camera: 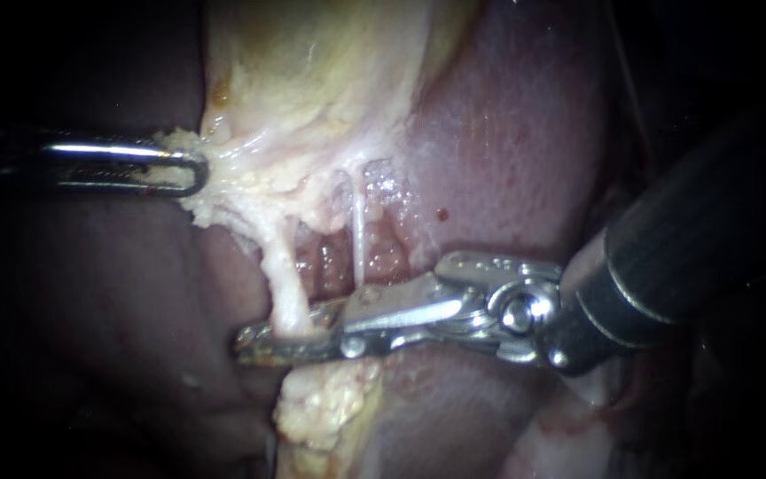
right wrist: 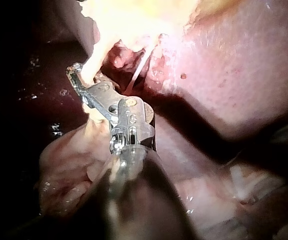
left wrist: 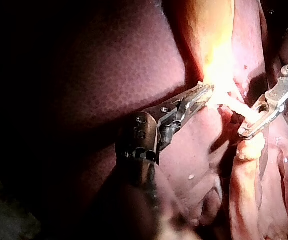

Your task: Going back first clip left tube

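The left tube [camera: 284,284], thick and pale, runs down from the yellowish gallbladder [camera: 312,80]. My right instrument [camera: 290,341] reaches in from the right, and its long jaws lie nearly together across this tube's lower end, one on each side. The left wrist view shows that instrument [left wrist: 254,125] pinching the tube [left wrist: 236,107]. In the right wrist view its jaws [right wrist: 83,85] sit at the tube's base [right wrist: 96,62]. My left instrument [camera: 183,168] is shut on the gallbladder's pale edge and holds it out to the left; its jaws [left wrist: 204,92] grip that edge. I can make out no clip.
A thin white right tube [camera: 358,231] stands just right of the left one, above the right instrument's upper jaw. Dark red liver [camera: 507,133] lies to the right and behind. A lump of pale fatty tissue [camera: 321,404] hangs below the jaws.
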Available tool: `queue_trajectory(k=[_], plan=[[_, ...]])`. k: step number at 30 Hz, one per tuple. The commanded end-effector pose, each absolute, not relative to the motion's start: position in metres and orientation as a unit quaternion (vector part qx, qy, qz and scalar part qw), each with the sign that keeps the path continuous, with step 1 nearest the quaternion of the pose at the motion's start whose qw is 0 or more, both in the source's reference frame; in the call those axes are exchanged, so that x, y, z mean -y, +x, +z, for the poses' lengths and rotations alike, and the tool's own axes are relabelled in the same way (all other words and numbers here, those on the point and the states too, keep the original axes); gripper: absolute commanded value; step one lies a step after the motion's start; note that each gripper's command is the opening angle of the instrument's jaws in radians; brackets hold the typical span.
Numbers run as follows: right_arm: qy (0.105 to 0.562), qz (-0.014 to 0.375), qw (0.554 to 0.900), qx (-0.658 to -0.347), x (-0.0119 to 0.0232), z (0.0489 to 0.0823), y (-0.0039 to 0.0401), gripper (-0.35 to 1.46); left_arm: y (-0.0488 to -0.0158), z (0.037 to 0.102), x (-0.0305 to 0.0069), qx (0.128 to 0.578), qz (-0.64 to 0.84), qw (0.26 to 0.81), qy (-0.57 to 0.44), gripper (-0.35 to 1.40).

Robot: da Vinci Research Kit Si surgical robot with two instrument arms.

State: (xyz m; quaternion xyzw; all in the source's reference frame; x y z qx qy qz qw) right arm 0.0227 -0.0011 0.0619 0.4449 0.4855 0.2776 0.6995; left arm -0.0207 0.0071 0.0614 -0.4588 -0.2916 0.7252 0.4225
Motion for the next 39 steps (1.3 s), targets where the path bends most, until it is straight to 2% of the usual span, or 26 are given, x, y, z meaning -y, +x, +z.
queue_trajectory(k=[1,2,3,4,5,7,14,19,25,34,39], plan=[[0.445,0.278,0.699,-0.486,0.0011,0.062,0.0228,-0.35,-0.0207,0.0614,-0.0071,0.291,0.725,0.423,-0.459,-0.35],[0.449,0.274,0.698,-0.486,0.0012,0.0622,0.0229,-0.21,-0.0207,0.0614,-0.0071,0.291,0.725,0.423,-0.459,-0.35],[0.45,0.272,0.696,-0.488,0.0015,0.0625,0.023,0.03,-0.0207,0.0614,-0.0071,0.291,0.725,0.423,-0.459,-0.35],[0.45,0.272,0.695,-0.49,0.0017,0.0627,0.0231,0.19,-0.0207,0.0614,-0.007,0.291,0.725,0.423,-0.459,-0.35],[0.45,0.271,0.693,-0.494,0.0019,0.0629,0.0232,0.3,-0.0207,0.0613,-0.007,0.291,0.725,0.423,-0.459,-0.35],[0.451,0.27,0.688,-0.5,0.0025,0.0634,0.0236,0.41,-0.0207,0.0613,-0.007,0.291,0.725,0.423,-0.459,-0.35],[0.449,0.268,0.687,-0.505,0.0033,0.0648,0.024,0.45,-0.0207,0.0612,-0.007,0.291,0.725,0.423,-0.459,-0.35],[0.418,0.235,0.702,-0.527,0.0033,0.0677,0.024,0.47,-0.0207,0.0612,-0.0069,0.291,0.725,0.423,-0.459,-0.35],[0.375,0.223,0.716,-0.544,0.0027,0.0703,0.0234,0.49,-0.0207,0.0612,-0.0069,0.291,0.725,0.423,-0.459,-0.35],[0.338,0.2,0.728,-0.562,0.0025,0.0701,0.0218,0.5,-0.0207,0.0611,-0.0068,0.291,0.725,0.423,-0.459,-0.35],[0.309,0.211,0.734,-0.566,0.0023,0.0699,0.0207,0.5,-0.0207,0.0611,-0.0068,0.291,0.725,0.423,-0.459,-0.35]])
